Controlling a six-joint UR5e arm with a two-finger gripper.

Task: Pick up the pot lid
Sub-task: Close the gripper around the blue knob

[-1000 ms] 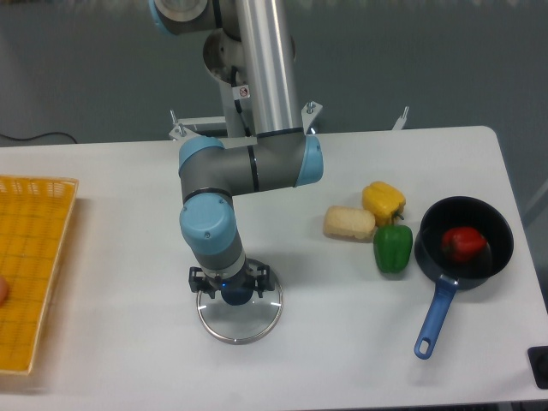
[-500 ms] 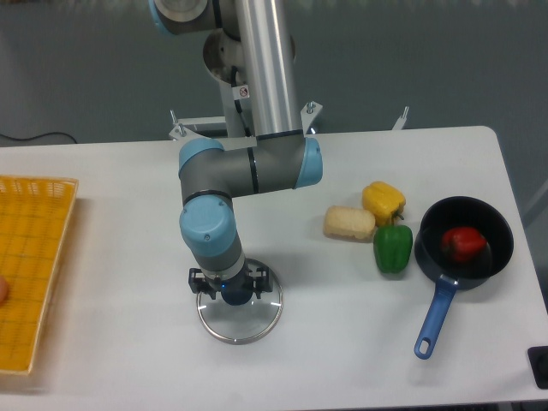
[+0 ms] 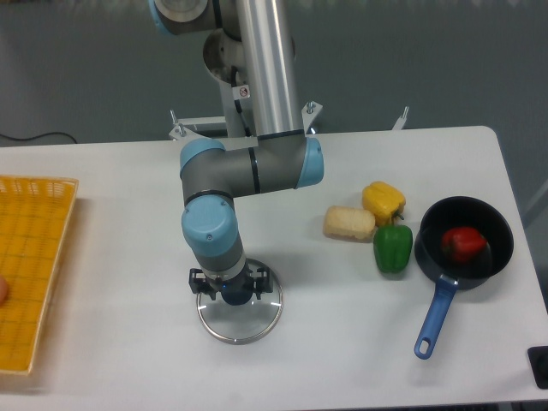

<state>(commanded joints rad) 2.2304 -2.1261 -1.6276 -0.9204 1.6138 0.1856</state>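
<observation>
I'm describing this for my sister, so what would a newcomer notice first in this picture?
The big grey-blue robot arm reaching down mid-picture, its two-finger tool at the dark knob of a round glass lid. Then, at right, the round black pan with a blue handle, a red object inside. Also the orange-yellow tray at the left edge.

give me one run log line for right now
pot lid: flat on table | fingers: at lid's knob, grip unclear | lift: not visible

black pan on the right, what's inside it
The black pan holds a shiny red object, possibly a toy pepper. The part of the pan's floor directly beneath it is covered, so whatever might be under there can't be seen.
</observation>
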